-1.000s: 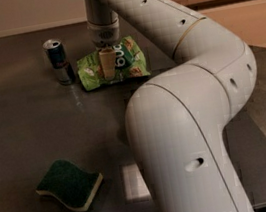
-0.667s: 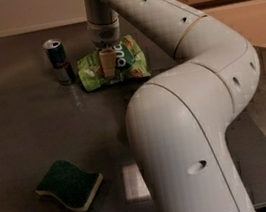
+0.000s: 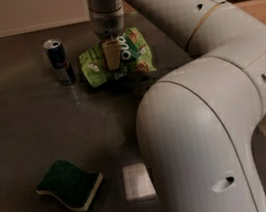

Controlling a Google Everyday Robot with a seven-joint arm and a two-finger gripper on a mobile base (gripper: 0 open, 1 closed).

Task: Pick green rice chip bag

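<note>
Green bag (image 3: 134,52) is just lifting off the far side of the table (image 3: 25,131), near the can (image 3: 60,62). The gripper (image 3: 113,63) is pinching its crumpled middle from above. The grasp is looking made; lifting it clear is remaining.

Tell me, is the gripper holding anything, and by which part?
The gripper appears to pinch the green rice chip bag at its middle, one finger across the front.

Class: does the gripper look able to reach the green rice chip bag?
Likely yes: the gripper sits right at the green rice chip bag; the can stands apart beside it.
</note>
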